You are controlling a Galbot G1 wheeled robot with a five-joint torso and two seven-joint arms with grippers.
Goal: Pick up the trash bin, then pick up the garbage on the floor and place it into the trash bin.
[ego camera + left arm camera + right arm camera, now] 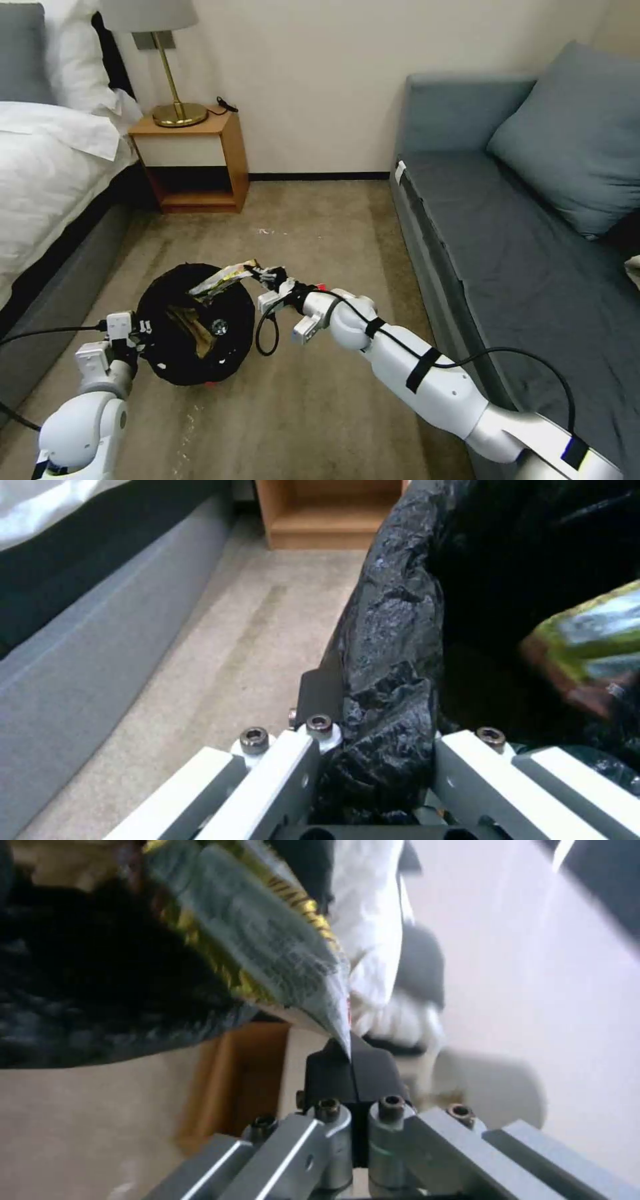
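The trash bin [193,327], lined with a wrinkly black bag [393,645], is held up over the carpet, tilted toward me. My left gripper [137,330] is shut on its rim, one finger [323,690] outside the bag. A tan paper wad [193,327] and another small piece lie inside the bin. My right gripper [257,272] is shut on one end of a silver-gold snack wrapper [223,279], which reaches out over the bin's far rim. In the right wrist view the wrapper [267,940] tapers down into the closed fingertips [333,1075].
A bed [53,173] lies along the left and a grey sofa [520,253] along the right. A wooden nightstand [193,160] with a brass lamp [175,80] stands at the back wall. Small white scraps [270,232] lie on the open carpet ahead.
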